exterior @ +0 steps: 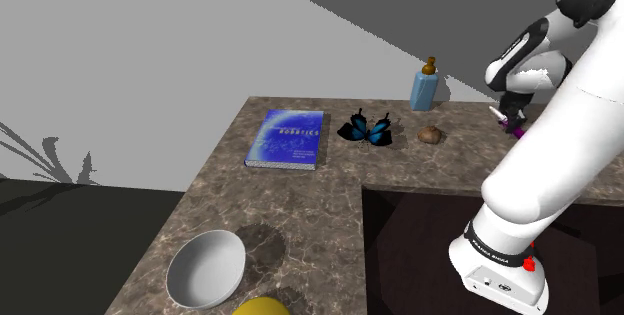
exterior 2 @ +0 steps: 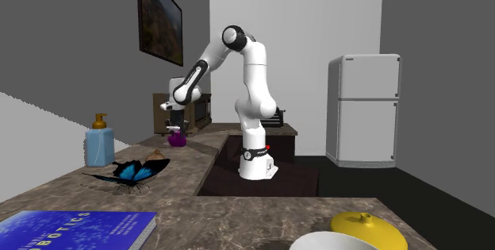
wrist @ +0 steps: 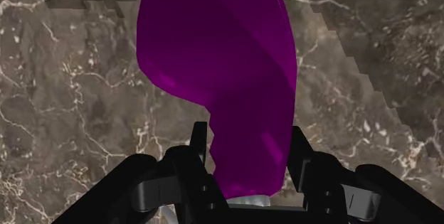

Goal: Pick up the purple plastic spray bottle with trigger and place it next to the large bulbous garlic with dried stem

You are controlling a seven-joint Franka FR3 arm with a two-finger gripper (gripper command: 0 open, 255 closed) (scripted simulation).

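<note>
Tool (wrist: 249, 169) is closed on the purple spray bottle (wrist: 228, 73), with its fingers (wrist: 201, 144) pressing both sides of the narrow neck. In the shoulder view the bottle is at the far right of the tabletop (exterior: 300, 203), part-hidden by the arm. It is at or barely off the surface; can't tell which. The garlic (exterior: 431, 134) is near, to its left, in front of the blue dispenser (exterior: 427, 88). The bottle is probably light, rigid, smooth plastic, so slippery. The body widens beyond the neck, so a neck grip should stop it sliding out.
</note>
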